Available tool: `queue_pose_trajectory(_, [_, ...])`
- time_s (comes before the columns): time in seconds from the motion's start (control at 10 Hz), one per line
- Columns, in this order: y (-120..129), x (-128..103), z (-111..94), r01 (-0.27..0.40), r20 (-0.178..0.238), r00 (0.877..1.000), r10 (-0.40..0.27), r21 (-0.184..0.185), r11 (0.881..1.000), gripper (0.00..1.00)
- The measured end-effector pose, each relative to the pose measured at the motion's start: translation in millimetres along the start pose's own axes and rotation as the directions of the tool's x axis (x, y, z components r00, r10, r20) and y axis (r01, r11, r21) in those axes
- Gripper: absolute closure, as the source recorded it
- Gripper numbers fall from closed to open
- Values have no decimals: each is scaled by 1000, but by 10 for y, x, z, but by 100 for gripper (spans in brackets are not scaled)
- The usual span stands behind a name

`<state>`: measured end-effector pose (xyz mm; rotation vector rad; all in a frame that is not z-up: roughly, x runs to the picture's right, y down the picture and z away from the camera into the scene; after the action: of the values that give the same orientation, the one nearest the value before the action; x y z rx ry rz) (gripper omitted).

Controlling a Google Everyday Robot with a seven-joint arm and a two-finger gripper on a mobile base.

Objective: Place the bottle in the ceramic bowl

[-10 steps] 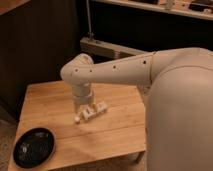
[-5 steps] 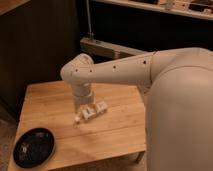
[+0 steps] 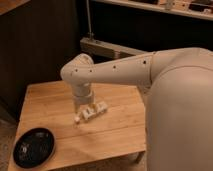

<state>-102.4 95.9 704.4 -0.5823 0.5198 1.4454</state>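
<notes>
The small whitish bottle lies on its side near the middle of the wooden table, its white cap pointing front-left. My gripper hangs from the pale arm straight down onto the bottle and hides part of it. The ceramic bowl, a shallow glossy black dish with pale specks inside, sits at the table's front left corner, well away from the gripper and the bottle.
My large pale arm and body fill the right side of the view and hide the table's right part. A dark wall and a grey metal rail stand behind the table. The floor shows at the far left.
</notes>
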Motion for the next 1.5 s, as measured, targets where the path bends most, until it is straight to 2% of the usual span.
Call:
queue_pose_trajectory(0.7, [1, -3, -10, 9, 4, 1000, -9, 2, 1000, 35])
queue_pose_trajectory(0.8, [-3, -26, -29, 41, 22, 999, -41, 19, 999, 35])
queue_pose_trajectory(0.9, [12, -50, -58, 98, 43, 994, -101, 56, 994, 35])
queue_pose_trajectory(1.0, [56, -76, -113, 221, 64, 971, -229, 109, 969, 35])
queue_pose_trajectory(1.1, [64, -96, -176, 337, 68, 935, -348, 131, 932, 35])
queue_pose_trajectory(1.2, [48, -118, -230, 422, 70, 898, -434, 141, 895, 35])
queue_pose_trajectory(1.3, [107, -138, -332, 563, 83, 814, -575, 130, 816, 35])
queue_pose_trajectory(1.4, [103, -157, -396, 633, 92, 760, -643, 119, 765, 35])
queue_pose_trajectory(1.5, [88, -181, -499, 728, 112, 670, -733, 94, 679, 35])
